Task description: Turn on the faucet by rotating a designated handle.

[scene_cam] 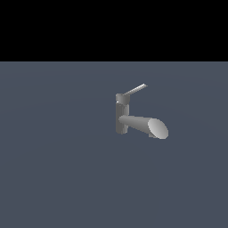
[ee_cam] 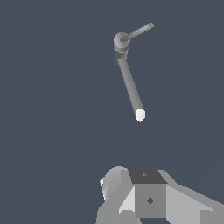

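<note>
No arm appeared in the exterior view at all; only the wrist view showed part of the robot, a blocky white and grey pincer (ee_cam: pixel 148 197) at the frame's edge, looking down on the scene from above. Its fingertips could not be made out in that render, so whether the pincer was open or closed could not be told, and it held nothing that was visible. It stood well apart from the faucet (scene_cam: pixel 133 118), with bare surface between them. The faucet stood upright on a flat, plain slate-blue worktop (scene_cam: pixel 53 169), somewhat toward the exterior view's right of centre. Its short grey cylindrical post carried a thick tapered spout (scene_cam: pixel 142 125) that reached toward the exterior view's right and ended in a pale oval face. From the cap of the post the handle (scene_cam: pixel 135 89), a thin, flat, light-grey lever, stuck out and tilted upward toward the exterior view's right, on the same side as the spout but above it and apart from it. In the wrist view the handle (ee_cam: pixel 138 32) and the spout (ee_cam: pixel 130 85) spread from the post at a wide angle. Above the worktop's far edge in the exterior view the background was plain black.
</note>
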